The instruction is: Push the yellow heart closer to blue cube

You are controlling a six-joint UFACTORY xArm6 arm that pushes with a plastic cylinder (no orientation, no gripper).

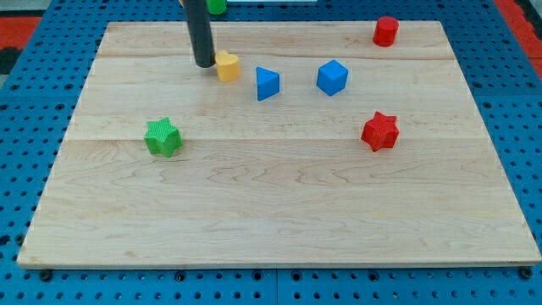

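The yellow heart [227, 65] lies near the view's top, left of centre on the wooden board [279, 212]. My tip [204, 63] stands right against its left side. The blue cube [332, 77] sits to the heart's right. A blue triangular block [267, 83] lies between the heart and the cube, slightly below their line.
A green star [163, 137] is at the left. A red star [380, 130] is at the right. A red cylinder [385, 30] stands at the top right. A green block [218, 6] shows partly behind the rod at the top edge.
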